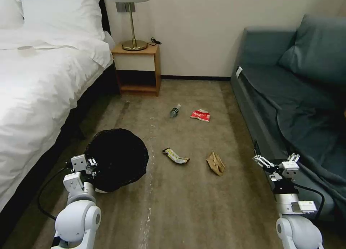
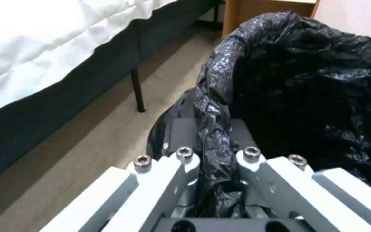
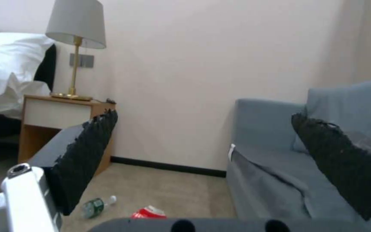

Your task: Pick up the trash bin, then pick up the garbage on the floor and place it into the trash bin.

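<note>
Down at seven o'clock on the carpet, beside the bed, my left gripper (image 1: 94,166) is biting onto the rim of the small round white plastic trash bin (image 1: 117,158), the one lined with a crinkly black bag. From my left wrist I am seeing the fingers (image 2: 185,135) pinching a fold of that bag (image 2: 306,87) between them, one finger outside the rim and one inside. The bin itself is sitting just at the bed's edge, its dark mouth facing up at me.

Over at four o'clock, my right gripper (image 1: 275,160) is hanging in the air next to the blue-grey fabric sofa (image 1: 288,86), its two black-padded fingers (image 3: 87,154) spread wide apart with nothing between them.

The garbage is lying scattered on the beige carpet (image 1: 194,205) between bed and sofa. At twelve o'clock the small clear bottle with a green label (image 1: 174,111) is lying on its side, and just to its right the red-and-white crumpled packet (image 1: 200,115) is resting. Nearer to me, at the centre, the shiny yellow-black wrapper (image 1: 175,156) is lying flat, and to its right sits the crumpled brown paper bag (image 1: 215,163). All four pieces are well apart from the bin.
</note>
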